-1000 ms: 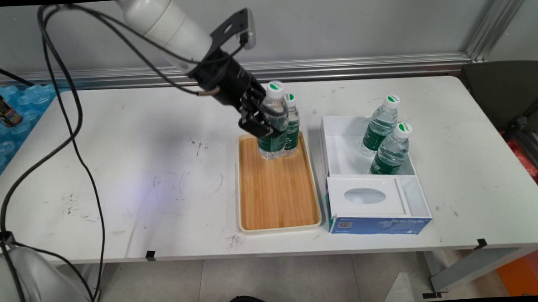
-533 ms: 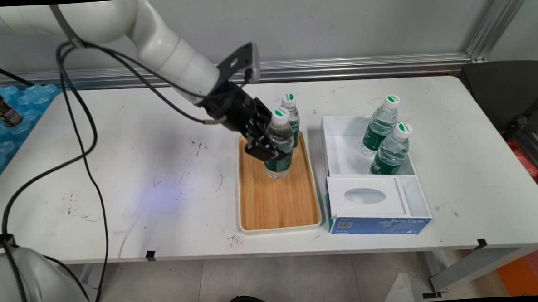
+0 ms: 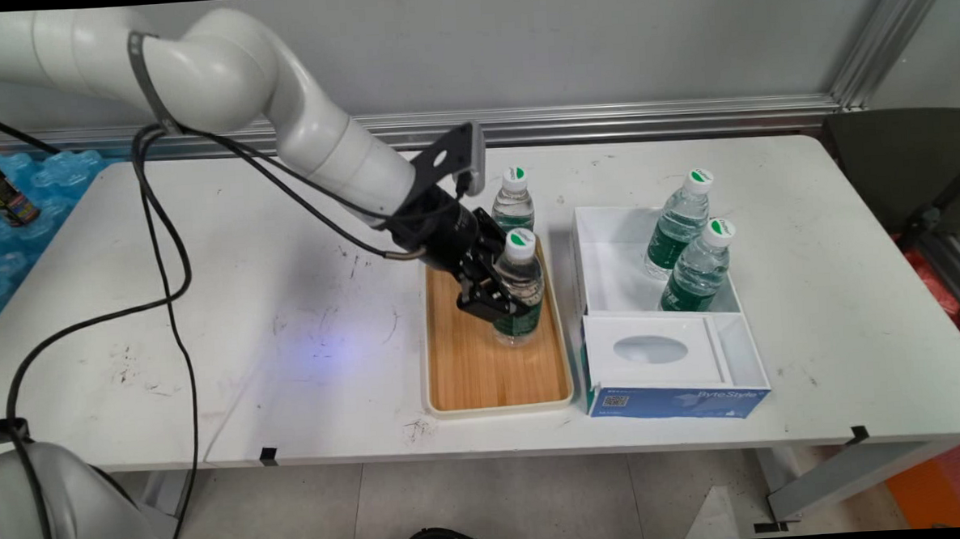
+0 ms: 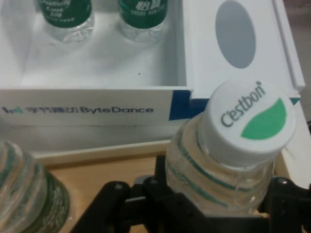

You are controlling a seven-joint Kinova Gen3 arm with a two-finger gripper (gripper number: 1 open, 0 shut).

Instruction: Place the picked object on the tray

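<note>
A bottle with a white cap and green label is pinched at mid-body by the pincer, which is clamped on it from the left. The bottle is held upright over the right middle of the tray; whether its base touches the wood cannot be told. In the hand view the cap, printed with a green leaf, sits just above the black fingers pressed on the bottle's sides.

The arm is brought in from the upper left and slanted down to the right, wrist low over the tray, with black cables hanging from it.

A second bottle is stood upright at the tray's far end, just behind the pincer. To the right of the tray, just beside it, an open white box with a blue front is set on the desk; two more bottles are stood in its far compartment, close together.
</note>
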